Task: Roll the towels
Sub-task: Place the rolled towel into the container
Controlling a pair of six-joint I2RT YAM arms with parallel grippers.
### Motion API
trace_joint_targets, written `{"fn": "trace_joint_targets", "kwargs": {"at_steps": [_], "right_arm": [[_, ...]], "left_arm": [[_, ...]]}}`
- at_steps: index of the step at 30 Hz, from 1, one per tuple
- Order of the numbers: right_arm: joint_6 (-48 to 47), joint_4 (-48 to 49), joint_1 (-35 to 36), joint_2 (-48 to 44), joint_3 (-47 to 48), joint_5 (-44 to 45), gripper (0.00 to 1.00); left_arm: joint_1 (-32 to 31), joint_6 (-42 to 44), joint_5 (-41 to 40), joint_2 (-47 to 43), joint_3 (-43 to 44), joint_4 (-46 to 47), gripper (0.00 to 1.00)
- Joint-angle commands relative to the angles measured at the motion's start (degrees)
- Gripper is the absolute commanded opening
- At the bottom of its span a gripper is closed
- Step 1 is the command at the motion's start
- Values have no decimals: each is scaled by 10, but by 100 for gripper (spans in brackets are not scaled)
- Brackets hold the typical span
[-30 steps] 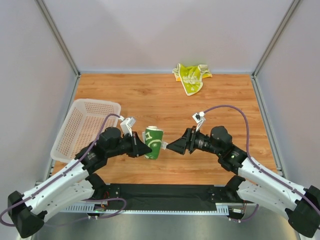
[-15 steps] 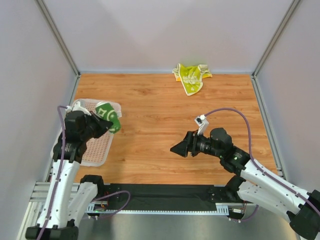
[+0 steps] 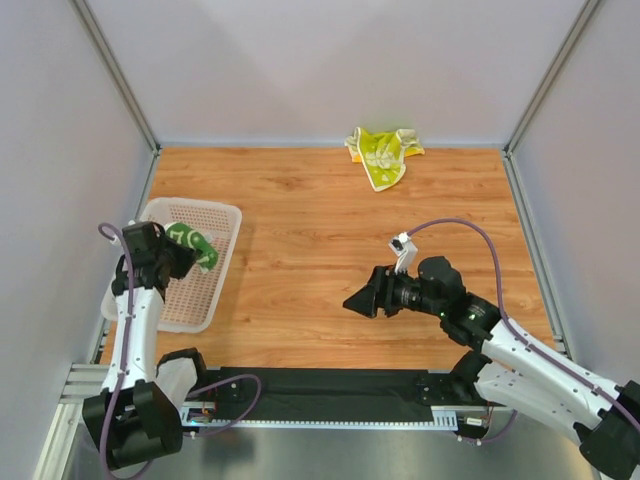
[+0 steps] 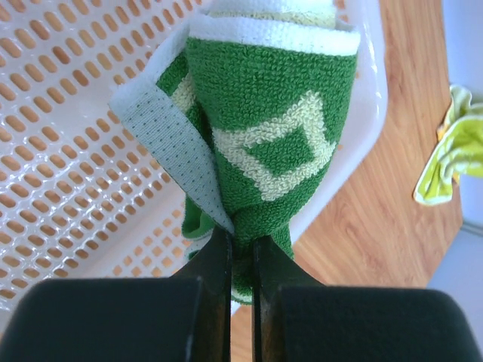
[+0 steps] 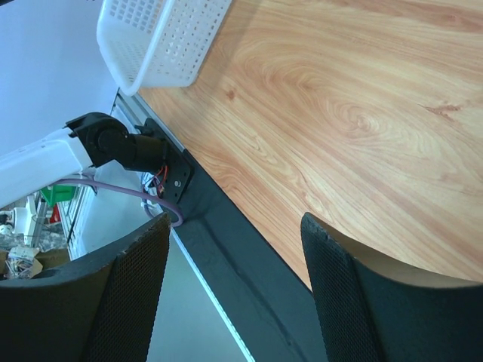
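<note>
left gripper [image 4: 241, 243] pinching the rolled dark green towel [image 4: 272, 143] by one end, holding it over the white basket [image 3: 195, 205], right gripper [image 5: 234, 226] hanging spread wide well right of the basket, yellow-and-lime towel [image 3: 382, 152] lying crumpled far beyond and right of the basket

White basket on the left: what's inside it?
The rolled green towel, pinched by the left gripper, hangs over the basket and its mesh floor. Whether it touches, and the patch of floor beneath it, is hidden.
</note>
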Motion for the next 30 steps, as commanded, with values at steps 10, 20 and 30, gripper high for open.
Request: {"fn": "trace_joint_targets", "kwargs": {"at_steps": [10,20,30], "right_arm": [[-42,-51,2,5,36,-4,70],[-40,-79,2,-16,34,11,70],[-39,-125,1,-48,32,33,70]], "left_arm": [[16,-61,-56,75,-21,121,0],[18,-76,-53,142,-21,190,0],[18,-143,5,261,-47,362,0]]}}
